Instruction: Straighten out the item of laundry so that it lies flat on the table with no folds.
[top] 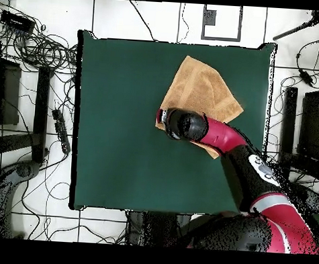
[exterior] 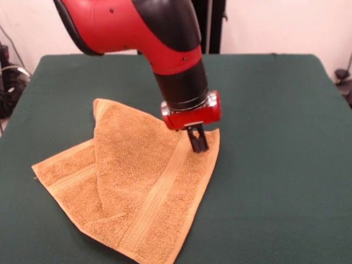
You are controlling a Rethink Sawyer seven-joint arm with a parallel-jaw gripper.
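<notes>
Towel (exterior: pixel 148 181): orange-tan terry, woven bands near two edges. Lies on table (exterior: pixel 275 137), dark green, far larger. In the front view it sits toward the near edge, left of middle, one flap folded over the rest; a single-layer corner sticks out toward the left edge. Not yet flat.

Arm: red and black, comes down from above over the towel's far right corner.

Gripper (exterior: pixel 198 144): tips down at that corner, at or just above the cloth; jaws narrow, whether they pinch cloth cannot be told. Rest of towel spreads from the jaws toward the near left corner; fold likely opens by pulling away from that side.
</notes>
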